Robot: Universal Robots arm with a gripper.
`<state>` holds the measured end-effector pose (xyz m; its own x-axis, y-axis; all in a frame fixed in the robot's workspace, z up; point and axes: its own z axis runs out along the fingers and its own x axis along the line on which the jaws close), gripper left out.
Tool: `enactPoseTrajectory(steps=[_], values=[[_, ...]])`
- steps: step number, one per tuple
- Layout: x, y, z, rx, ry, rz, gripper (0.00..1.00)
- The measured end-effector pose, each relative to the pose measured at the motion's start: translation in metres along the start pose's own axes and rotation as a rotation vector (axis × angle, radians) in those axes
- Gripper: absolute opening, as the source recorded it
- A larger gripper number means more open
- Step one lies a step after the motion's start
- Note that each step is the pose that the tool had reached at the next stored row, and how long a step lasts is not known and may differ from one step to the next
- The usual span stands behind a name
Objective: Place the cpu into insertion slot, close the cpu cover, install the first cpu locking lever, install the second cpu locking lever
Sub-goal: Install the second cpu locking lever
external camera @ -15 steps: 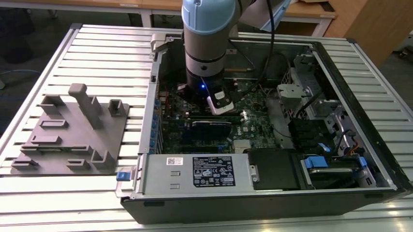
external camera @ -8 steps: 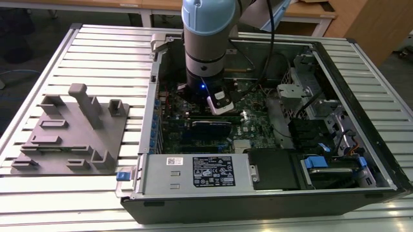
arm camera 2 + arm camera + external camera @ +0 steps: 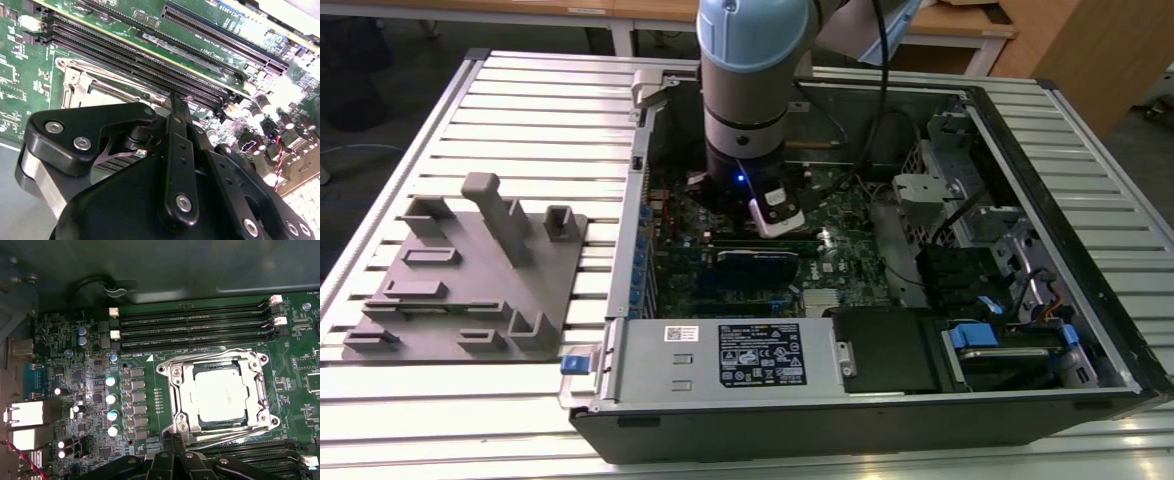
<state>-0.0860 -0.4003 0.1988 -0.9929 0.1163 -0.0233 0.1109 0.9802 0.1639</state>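
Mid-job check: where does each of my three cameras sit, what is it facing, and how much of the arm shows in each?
Exterior view: off the arm, above the open computer case; the arm reaches down inside.
First wrist view: on the arm, facing the motherboard; the cpu sits in the insertion slot under the closed cpu cover; gripper linkage at one edge.
Second wrist view: on the arm, low behind the gripper.
Both wrist views share the memory slots.

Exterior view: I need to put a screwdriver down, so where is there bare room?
The slatted table is bare in front of the grey fixture and behind it. Inside the case it is crowded: arm, cables, drives.
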Motion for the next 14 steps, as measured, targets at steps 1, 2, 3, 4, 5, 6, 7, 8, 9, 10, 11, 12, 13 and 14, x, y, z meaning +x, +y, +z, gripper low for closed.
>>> enactPoseTrajectory(steps=[1,2,3,4,5,6,7,8,9,10,11,12,13,14], values=[[-0.0008,-0.0001,0.0000,0.0000,0.0001,0.000,0.11],[-0.0018,-0.0002,-0.0001,0.0001,0.0003,0.000,0.11],[-0.0028,-0.0004,-0.0002,0.0003,0.0005,0.000,0.11],[-0.0038,-0.0007,-0.0002,0.0004,0.0006,0.000,0.11],[-0.0043,-0.0010,-0.0002,0.0004,0.0007,0.000,0.11],[-0.0043,-0.0013,-0.0001,0.0002,0.0006,0.000,0.11],[-0.0044,-0.0021,0.0004,0.0002,0.0006,0.000,0.11],[-0.0046,-0.0037,0.0008,-0.0008,0.0006,0.000,0.11],[-0.0048,-0.0058,0.0010,-0.0021,0.0008,0.000,0.11],[-0.0050,-0.0075,0.0011,-0.0037,0.0010,0.000,0.11],[-0.0051,-0.0087,0.0010,-0.0057,0.0012,0.000,0.11],[-0.0052,-0.0093,0.0009,-0.0103,0.0018,0.001,0.11],[-0.0052,-0.0097,0.0008,-0.0159,0.0024,0.001,0.11],[-0.0053,-0.0100,0.0008,-0.0231,0.0032,0.001,0.11]])
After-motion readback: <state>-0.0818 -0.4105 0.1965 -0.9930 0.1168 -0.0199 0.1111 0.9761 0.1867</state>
